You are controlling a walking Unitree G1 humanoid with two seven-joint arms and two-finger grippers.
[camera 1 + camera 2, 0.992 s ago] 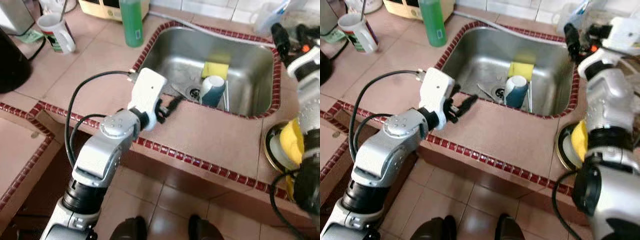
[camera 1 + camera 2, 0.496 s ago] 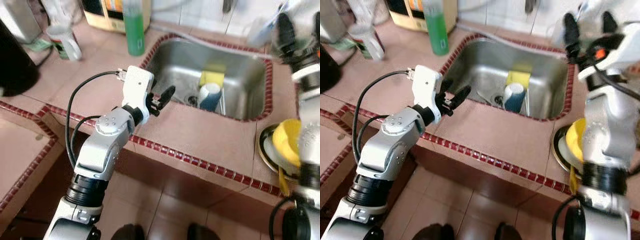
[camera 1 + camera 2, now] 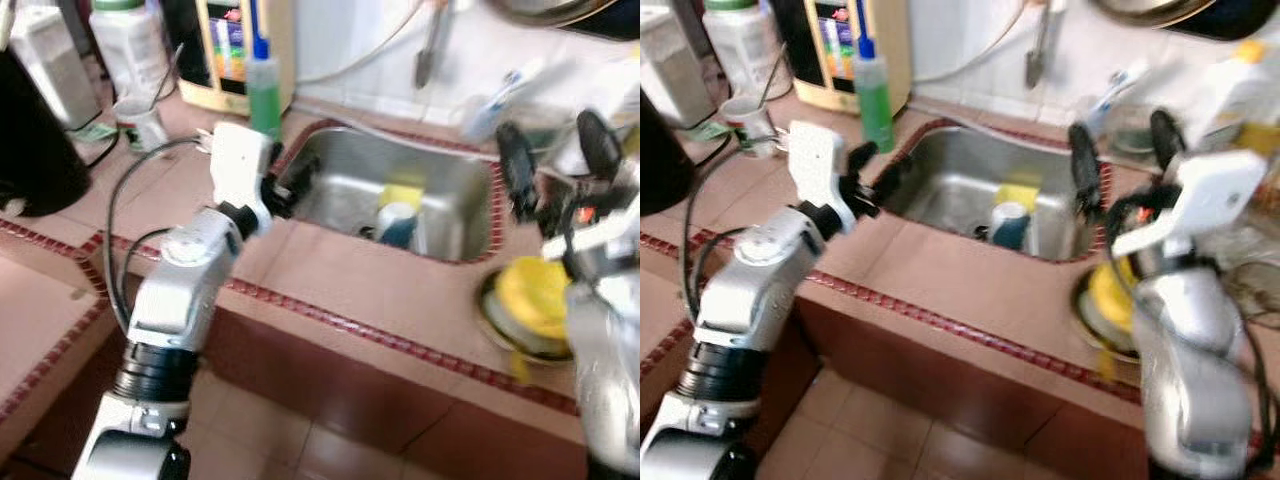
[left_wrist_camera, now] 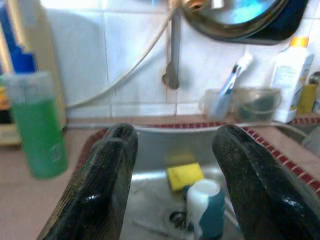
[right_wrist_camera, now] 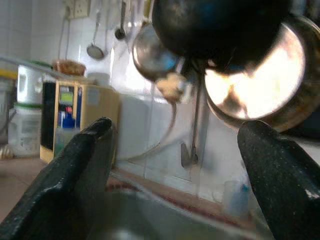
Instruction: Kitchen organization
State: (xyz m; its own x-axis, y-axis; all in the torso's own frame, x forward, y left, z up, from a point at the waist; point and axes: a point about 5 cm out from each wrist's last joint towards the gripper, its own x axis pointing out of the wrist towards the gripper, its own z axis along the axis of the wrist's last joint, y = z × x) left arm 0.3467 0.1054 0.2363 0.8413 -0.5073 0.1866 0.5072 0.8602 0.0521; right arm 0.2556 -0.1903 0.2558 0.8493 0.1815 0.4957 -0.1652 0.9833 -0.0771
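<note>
**Cup in the sink, both claws open and empty**

Task's likely thing: blue cup (image 3: 398, 222) with a white base, standing upside down near the drain of the steel sink (image 3: 340, 180), just beside a yellow sponge (image 3: 400, 196). Probably light and rigid; wet, smooth sides likely slippery, so best taken across the body, low and square, with fingers set either side rather than on the rounded base. Sponge soft and light, easy to pinch anywhere.

Left gripper (image 3: 285, 185) poised at the sink's near-left rim, fingers spread wide with nothing between them; in the left wrist view the cup (image 4: 204, 207) framed between the two black fingers (image 4: 100, 185). Right gripper (image 3: 1120, 160) raised above the counter at the sink's right side, fingers also well apart and empty.

In the way: sink wall to clear on the way down, a thin utensil lying by the drain, sponge touching or nearly touching the cup. Around: green soap bottle (image 3: 265, 92) at the sink's far-left corner, mug (image 3: 140, 125) with a spoon, yellow item on a plate (image 3: 530, 300) right of the sink, toothbrush holder (image 4: 217, 102) on the back ledge, pans (image 5: 250, 70) hanging on the tiled wall.
</note>
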